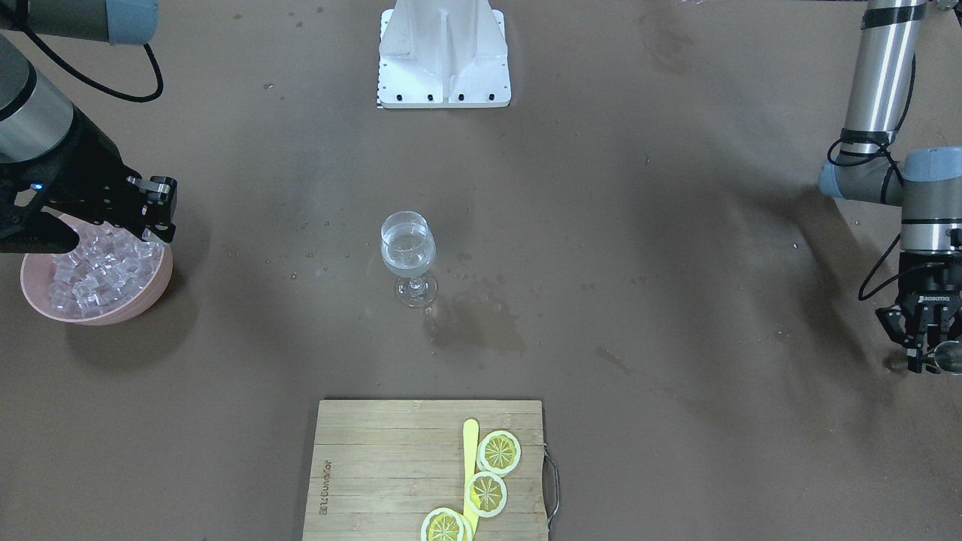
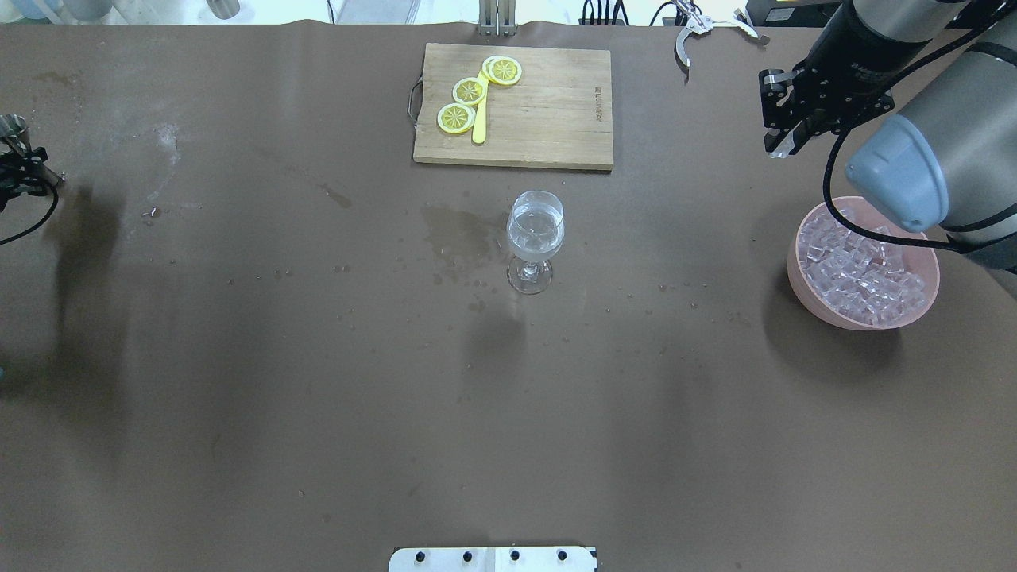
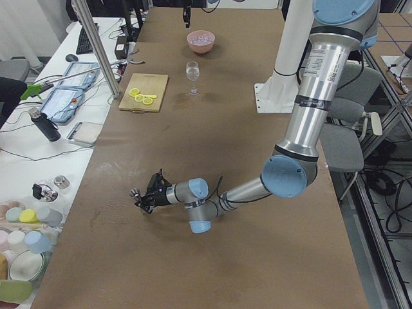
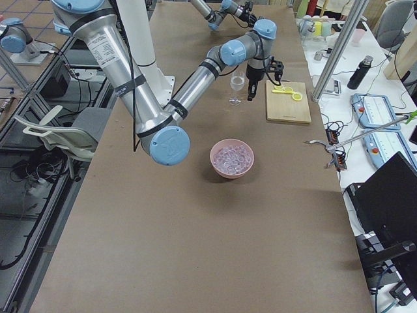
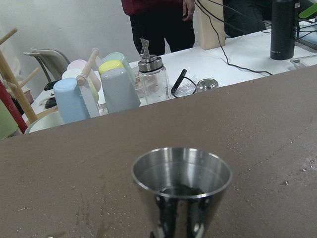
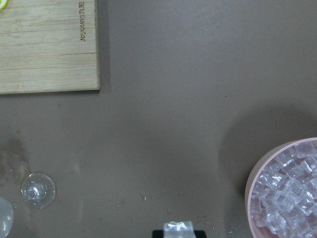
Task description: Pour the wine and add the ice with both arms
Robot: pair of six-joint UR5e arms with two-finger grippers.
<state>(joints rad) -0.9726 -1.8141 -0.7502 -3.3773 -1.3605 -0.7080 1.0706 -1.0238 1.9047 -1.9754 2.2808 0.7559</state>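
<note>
A stemmed wine glass (image 2: pixel 535 238) stands mid-table with clear wine (image 1: pixel 408 252) in it. A pink bowl (image 2: pixel 802 274) holds many clear ice cubes (image 2: pixel 862 266). My right gripper (image 2: pixel 780 147) hangs above the table just beyond the bowl, toward the glass, shut on one ice cube (image 6: pixel 178 227). The glass's foot (image 6: pixel 38 190) shows at the lower left of the right wrist view. My left gripper (image 1: pixel 921 353) is low at the far table end, shut on a small steel measuring cup (image 5: pixel 182 188), held upright.
A wooden cutting board (image 2: pixel 548 111) with lemon slices (image 2: pixel 469 91) and a yellow knife lies beyond the glass. The white pedestal (image 1: pixel 443 56) stands at the robot's side. A wet stain (image 2: pixel 453 230) lies next to the glass. Cups and a bottle (image 5: pixel 151 74) sit on a side table.
</note>
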